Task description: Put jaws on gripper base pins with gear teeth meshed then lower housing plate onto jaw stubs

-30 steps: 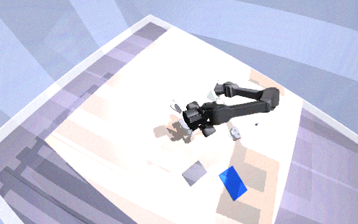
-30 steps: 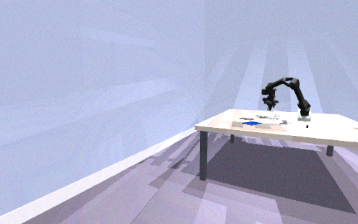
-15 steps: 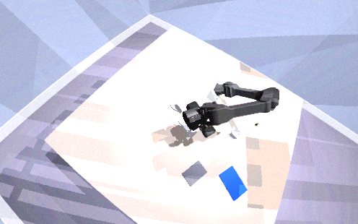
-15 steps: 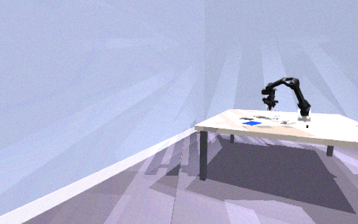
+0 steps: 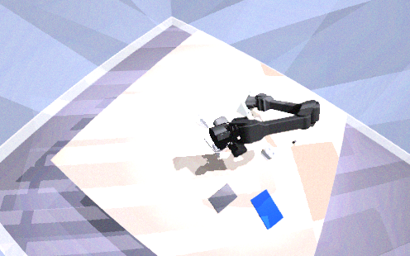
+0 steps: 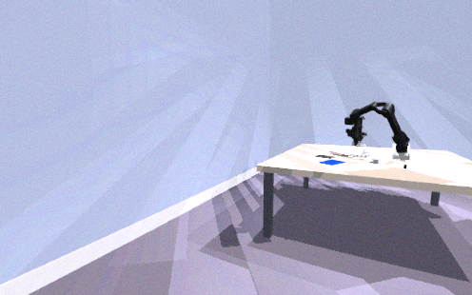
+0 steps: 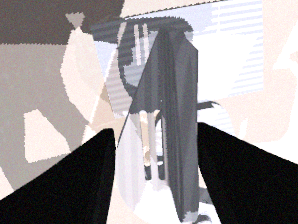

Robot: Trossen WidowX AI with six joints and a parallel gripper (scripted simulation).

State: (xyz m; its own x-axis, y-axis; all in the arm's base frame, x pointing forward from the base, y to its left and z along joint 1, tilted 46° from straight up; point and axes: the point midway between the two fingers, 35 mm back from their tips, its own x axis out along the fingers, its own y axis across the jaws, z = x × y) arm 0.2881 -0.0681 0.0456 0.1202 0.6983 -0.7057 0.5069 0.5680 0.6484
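My gripper [image 6: 356, 143] [image 7: 153, 135] points down and is shut on a grey, slotted part [image 7: 183, 100], seen nearly edge-on in the wrist view. I cannot tell whether it is a jaw or the housing plate. Behind it lies a pale, striped plate [image 7: 241, 50], probably the gripper base, with dark shadow across its left part. Its pins and any jaw on them are hidden or unclear. A small whitish part [image 5: 268, 153] [image 6: 375, 161] lies toward the arm's side, and another pale part [image 5: 202, 121] shows just beyond the wrist. The fingertips are hidden in the top view.
A grey square [image 5: 222, 198] and a blue rectangle [image 5: 267, 210] [image 6: 332, 162] lie on the table [image 5: 136, 173] [image 6: 285, 167]. A tiny black object [image 5: 294, 142] [image 6: 404, 167] lies near the arm's base. The arm's shadow falls beside the work spot.
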